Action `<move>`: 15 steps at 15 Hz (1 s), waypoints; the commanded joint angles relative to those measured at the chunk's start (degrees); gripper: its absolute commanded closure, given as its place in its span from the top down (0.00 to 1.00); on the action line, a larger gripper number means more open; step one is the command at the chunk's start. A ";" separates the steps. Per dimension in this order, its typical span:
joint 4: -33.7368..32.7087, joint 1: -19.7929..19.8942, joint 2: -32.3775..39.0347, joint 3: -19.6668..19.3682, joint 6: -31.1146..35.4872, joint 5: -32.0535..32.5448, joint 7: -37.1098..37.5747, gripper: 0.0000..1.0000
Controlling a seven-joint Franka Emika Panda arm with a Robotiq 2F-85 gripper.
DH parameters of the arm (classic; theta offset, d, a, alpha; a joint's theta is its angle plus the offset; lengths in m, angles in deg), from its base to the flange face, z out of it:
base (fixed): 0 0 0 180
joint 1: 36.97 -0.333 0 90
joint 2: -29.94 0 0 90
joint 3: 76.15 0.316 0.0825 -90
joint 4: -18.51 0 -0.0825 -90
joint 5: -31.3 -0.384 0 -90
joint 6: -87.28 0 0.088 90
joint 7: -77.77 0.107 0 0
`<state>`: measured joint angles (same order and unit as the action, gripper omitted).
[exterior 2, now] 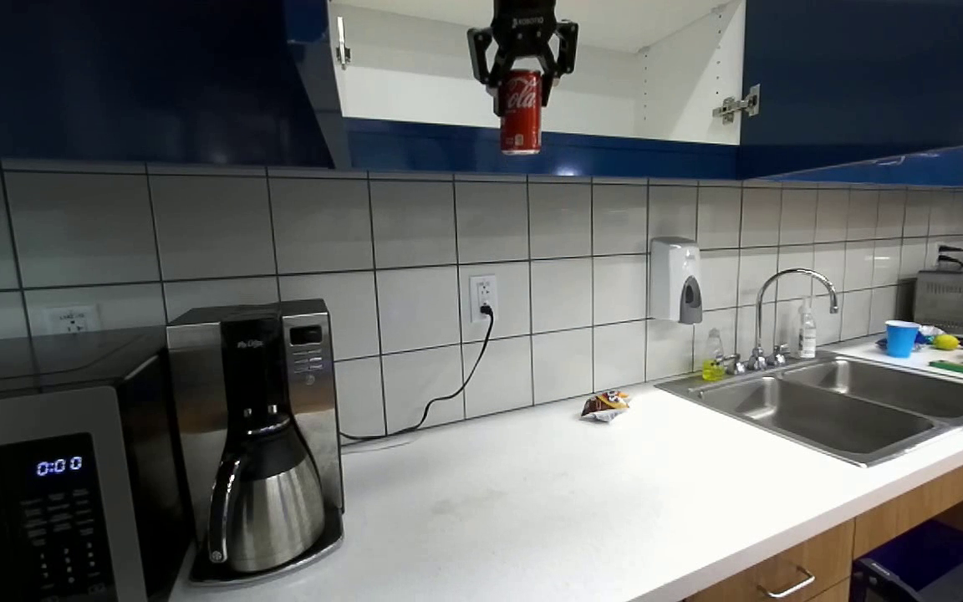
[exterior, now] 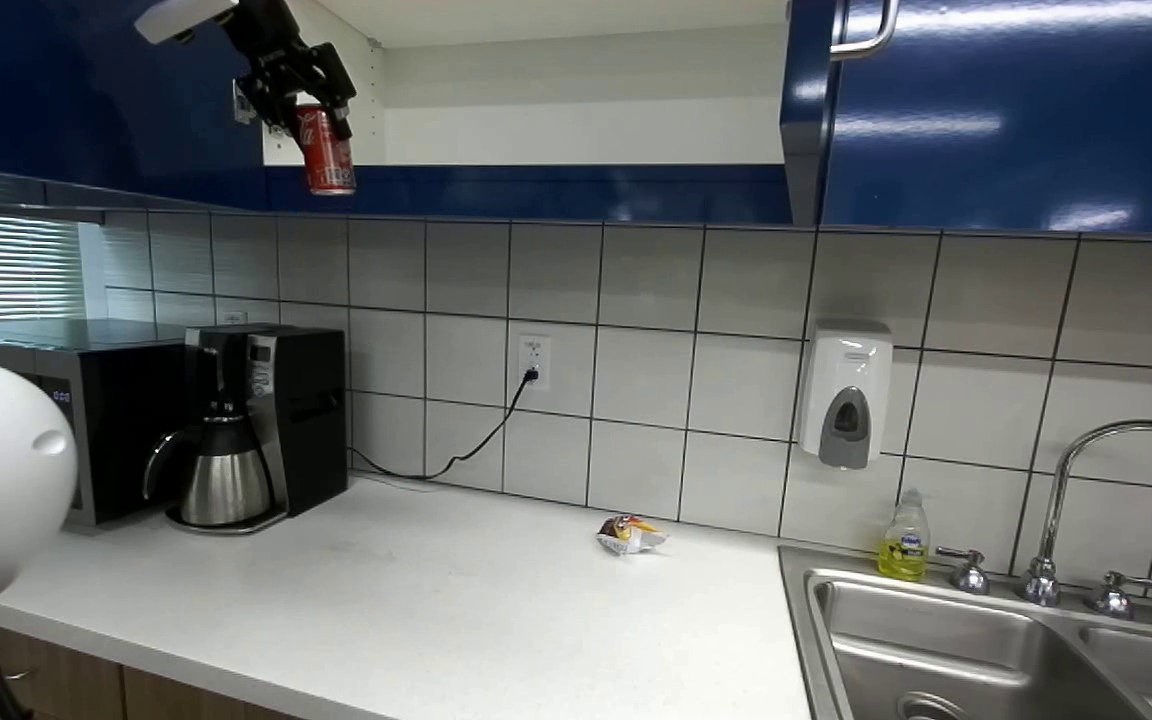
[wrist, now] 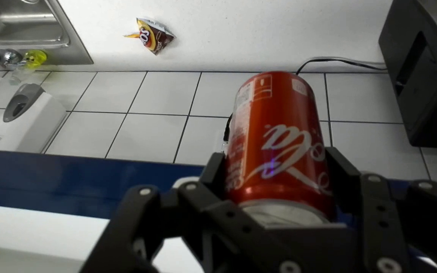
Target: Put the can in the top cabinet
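- A black robotic hand (exterior 2: 522, 99) holds a red can (wrist: 275, 125) aloft in a kitchen, its fingers (wrist: 214, 170) parted to the can's width and pressed against opposite sides
- The can hangs base down in front of the open top cabinet (exterior: 586, 130), its silvery end toward the hand and its lower part seen against the cabinet's blue bottom edge in both exterior views
- A glossy dark blue door (exterior 2: 858, 75) stands open beside the white interior
- Below, on a white table (exterior: 496, 600), a small brown and yellow packet (exterior: 628, 535) lies near the tiled wall (exterior: 636, 380)
- A coffee maker (exterior 2: 318, 393) with a steel carafe (exterior 2: 277, 514) stands just beside a microwave (exterior 2: 63, 477) reading 0:00
- At the sink (exterior: 936, 610), a bottle (exterior: 903, 545) of yellow liquid stands near the faucet (exterior: 1054, 510), with a white dispenser (exterior: 844, 385) mounted on the wall above
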<state>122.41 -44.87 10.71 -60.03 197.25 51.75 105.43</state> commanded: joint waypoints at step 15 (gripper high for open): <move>-33.98 -0.47 19.47 -0.89 -12.86 8.33 -1.00 0.42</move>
<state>95.73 -44.58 25.91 -60.48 187.68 58.33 105.42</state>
